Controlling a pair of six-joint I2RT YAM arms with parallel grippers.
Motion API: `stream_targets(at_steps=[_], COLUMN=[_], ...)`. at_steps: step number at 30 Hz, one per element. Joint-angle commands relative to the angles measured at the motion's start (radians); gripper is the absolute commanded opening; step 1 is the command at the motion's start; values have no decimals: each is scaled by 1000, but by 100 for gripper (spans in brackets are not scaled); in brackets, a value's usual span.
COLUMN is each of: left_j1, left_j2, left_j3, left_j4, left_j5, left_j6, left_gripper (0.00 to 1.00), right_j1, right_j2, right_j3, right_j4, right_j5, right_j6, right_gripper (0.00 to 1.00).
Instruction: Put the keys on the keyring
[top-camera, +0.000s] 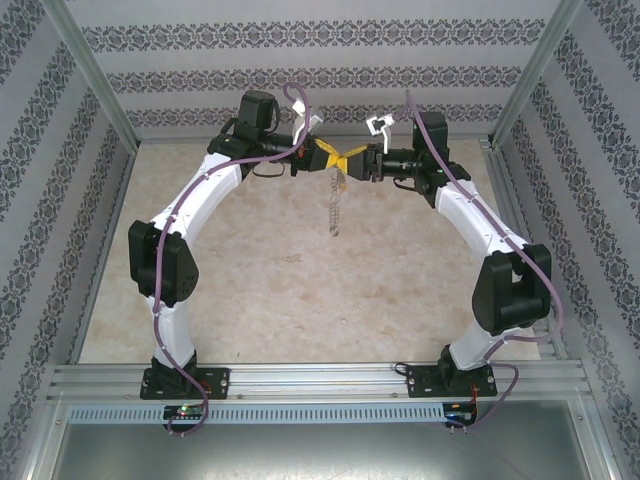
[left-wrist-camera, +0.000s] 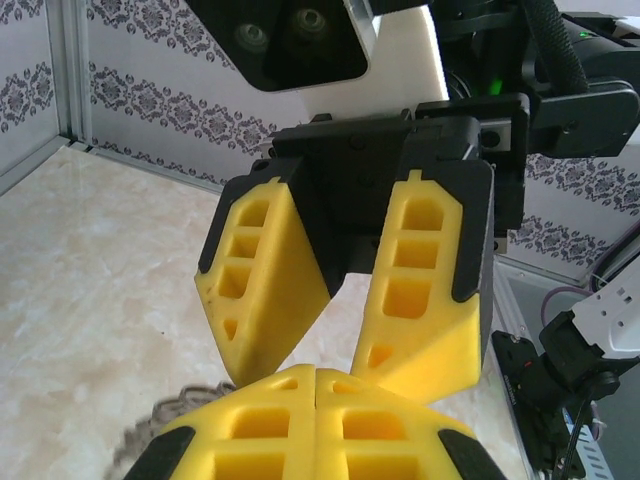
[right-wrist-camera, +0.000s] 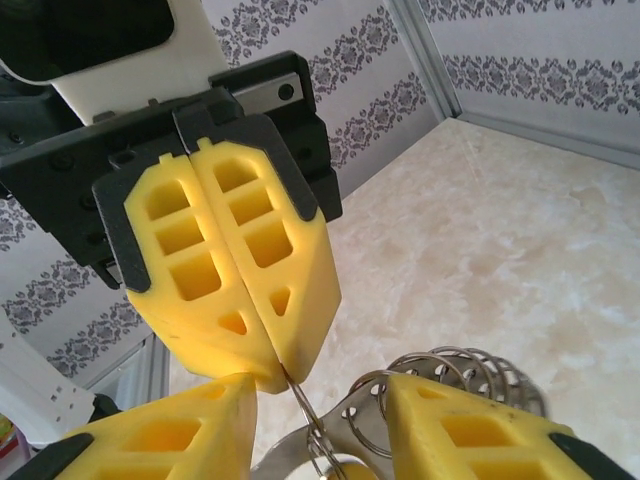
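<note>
Observe left end effector clenched on keyring wire. Find right end effector released, astride loops, with keyring bottom cut off at frame edge.

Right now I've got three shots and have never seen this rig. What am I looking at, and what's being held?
Two white robot arms are bolted at the near edge of a marble-patterned table. Each ends in a two-finger gripper with yellow fingers. The top picture looks down from above and behind the arms. The other two come from a camera on each wrist: its own fingers sit at the bottom and the other gripper faces it. The grippers meet in mid-air. The left gripper is shut, pinching the thin wire of the keyring, which hangs above the table. The right gripper is open, with the ring's small metal loops between its fingers.
</note>
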Motion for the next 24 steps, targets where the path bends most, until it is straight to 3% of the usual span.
stream_targets(at_steps=[1,7,15,21,24], left_j1=[-2,-1,1,37,44], left_j2=[-56,-59,-67,-43,3], left_j3=[-7,-13,-3,103,213], left_j4=[52,57,8,-213,-400], left_j5=[34,37,-24,-32,-23], left_j6=[-5,-10,5,120,209], left_gripper=[0,0,2,38,46], right_j1=[10,10,-1,-11,-14], right_j2=[10,8,-2,10,46], right_j3=[20,9,47,181,299], right_j4=[28,28,-78,-413,-615], right_j5=[-21,-31,-25,71,111], right_j6=[10,7,-68,-323,-474], right_gripper=[35,0,0,0,0])
